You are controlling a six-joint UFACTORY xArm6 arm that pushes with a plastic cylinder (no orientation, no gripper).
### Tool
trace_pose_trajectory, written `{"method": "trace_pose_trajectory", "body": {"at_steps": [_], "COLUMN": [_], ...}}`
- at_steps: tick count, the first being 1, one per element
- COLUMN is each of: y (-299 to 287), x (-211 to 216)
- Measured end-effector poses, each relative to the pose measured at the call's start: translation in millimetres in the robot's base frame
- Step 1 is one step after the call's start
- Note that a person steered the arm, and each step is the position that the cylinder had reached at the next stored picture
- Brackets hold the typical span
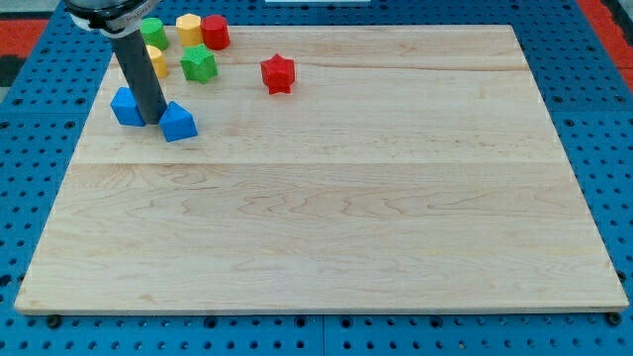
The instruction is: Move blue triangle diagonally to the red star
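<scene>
Seven blocks sit in the upper left of the counter (326, 227): two blue, two green, two yellow and one red star (278, 74), plus a red cylinder (216, 32). The tip (154, 122) stands between the blue triangle (179, 122) and a blue block (127, 107), touching or nearly so; the star lies up and right of the triangle. The arm has no gripper, only the rod.

Single raised, oblique view across board (326, 247)

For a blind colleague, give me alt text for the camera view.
My tip rests on a wooden board between a blue cube and the blue triangle. The red star lies to the upper right, with other coloured blocks to its left.
</scene>
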State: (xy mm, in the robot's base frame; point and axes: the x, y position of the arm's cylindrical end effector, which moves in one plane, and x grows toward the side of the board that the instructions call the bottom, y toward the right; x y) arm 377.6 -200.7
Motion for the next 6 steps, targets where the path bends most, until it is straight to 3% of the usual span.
{"method": "trace_pose_trajectory", "body": {"at_steps": [2,6], "y": [4,62], "x": [25,7]}}
